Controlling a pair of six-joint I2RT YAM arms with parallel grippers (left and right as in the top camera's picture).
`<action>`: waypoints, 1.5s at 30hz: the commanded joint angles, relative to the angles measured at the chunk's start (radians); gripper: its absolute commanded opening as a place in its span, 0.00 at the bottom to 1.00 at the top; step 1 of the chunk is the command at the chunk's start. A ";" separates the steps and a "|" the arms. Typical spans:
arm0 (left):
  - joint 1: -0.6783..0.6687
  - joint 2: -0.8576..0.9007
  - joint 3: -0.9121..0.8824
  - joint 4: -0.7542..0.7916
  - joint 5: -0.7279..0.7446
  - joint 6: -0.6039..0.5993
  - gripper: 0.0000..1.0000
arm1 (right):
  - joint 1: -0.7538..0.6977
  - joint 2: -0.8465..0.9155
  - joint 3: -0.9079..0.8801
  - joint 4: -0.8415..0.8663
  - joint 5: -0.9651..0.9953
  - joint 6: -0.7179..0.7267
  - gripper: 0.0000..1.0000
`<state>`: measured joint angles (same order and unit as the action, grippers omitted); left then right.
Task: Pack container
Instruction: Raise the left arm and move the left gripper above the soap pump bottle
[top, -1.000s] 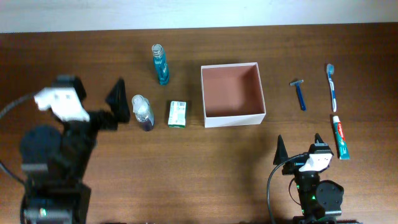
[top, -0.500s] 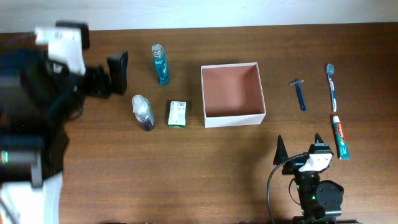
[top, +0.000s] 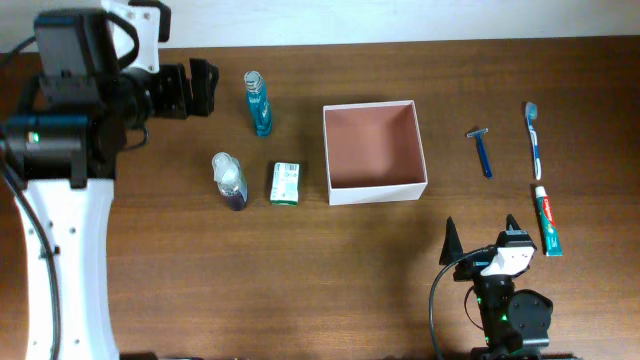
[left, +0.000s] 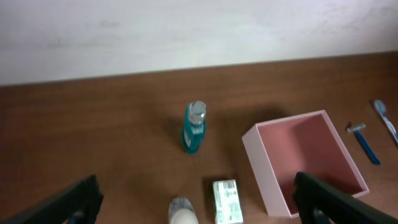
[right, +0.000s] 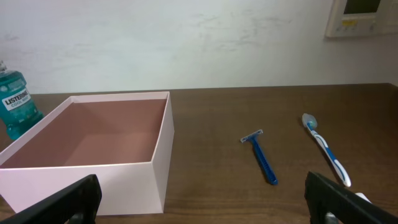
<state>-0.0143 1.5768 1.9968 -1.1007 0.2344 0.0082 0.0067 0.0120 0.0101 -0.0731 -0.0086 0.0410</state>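
Note:
The container (top: 374, 192) is a square white box with a reddish-brown inside, empty, at the table's middle; it also shows in the left wrist view (left: 268, 171) and the right wrist view (right: 93, 177). My left gripper (top: 200, 87) is open and empty, high at the far left, left of a teal mouthwash bottle (top: 258, 104). Its fingertips (left: 196, 200) frame a clear bottle (left: 182, 211) and a green-white small box (left: 227, 200). My right gripper (top: 480, 240) is open and empty near the front edge, below the container's right corner.
A clear bottle (top: 230, 180) and a green-white small box (top: 285, 183) lie left of the container. A blue razor (top: 482, 151), a toothbrush (top: 534, 138) and a toothpaste tube (top: 546, 220) lie at the right. A white wall rises behind the table.
My left arm has swung up and back toward the far left corner, with its open gripper now beside the mouthwash bottle. The right arm and all objects have stayed still.

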 joint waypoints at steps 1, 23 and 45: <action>-0.001 0.074 0.098 -0.082 -0.025 0.016 0.99 | -0.008 -0.008 -0.005 -0.005 -0.010 -0.008 0.99; -0.051 0.233 0.116 -0.232 -0.069 0.019 0.99 | -0.008 -0.008 -0.005 -0.005 -0.010 -0.008 0.99; -0.073 0.411 0.115 -0.438 -0.134 0.004 0.99 | -0.008 -0.008 -0.005 -0.005 -0.010 -0.008 0.99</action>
<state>-0.0738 1.9526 2.0968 -1.5192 0.1112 0.0078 0.0067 0.0120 0.0101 -0.0731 -0.0086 0.0406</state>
